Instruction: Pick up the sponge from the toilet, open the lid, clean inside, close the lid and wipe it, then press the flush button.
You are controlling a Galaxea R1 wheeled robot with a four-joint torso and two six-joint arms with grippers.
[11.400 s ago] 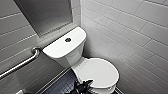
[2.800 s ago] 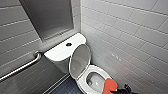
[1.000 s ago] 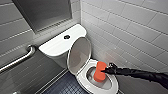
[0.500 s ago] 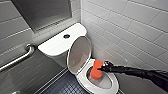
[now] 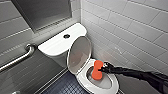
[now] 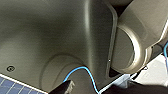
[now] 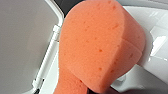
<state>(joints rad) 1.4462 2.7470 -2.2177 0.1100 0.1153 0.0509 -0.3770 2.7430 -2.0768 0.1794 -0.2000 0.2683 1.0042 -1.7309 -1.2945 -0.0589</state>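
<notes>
The white toilet [image 5: 113, 83] stands against the tiled wall with its lid [image 5: 78, 53] raised and leaning back on the tank. My right gripper [image 5: 102, 68] reaches in from the right, shut on the waist of the orange-red sponge [image 5: 97, 70]. The sponge hangs upright over the bowl, low inside the seat ring. In the right wrist view the sponge [image 7: 100, 50] looms large, with the lid's grey underside [image 7: 22, 37] on one side and the white bowl rim [image 7: 155, 62] on the other. The dark flush button [image 5: 66, 36] sits in the middle of the tank top [image 5: 55, 43].
A metal grab bar [image 5: 17, 59] runs along the grey wall to the left of the tank. White tiles [image 5: 130, 32] close off the right side just behind the bowl. Dark small-tiled floor [image 5: 61, 86] lies in front of the toilet. The left wrist view holds the robot's own grey body [image 6: 50, 37].
The sponge has edged slightly away from the lid side of the bowl in my right gripper. The lid stays up.
</notes>
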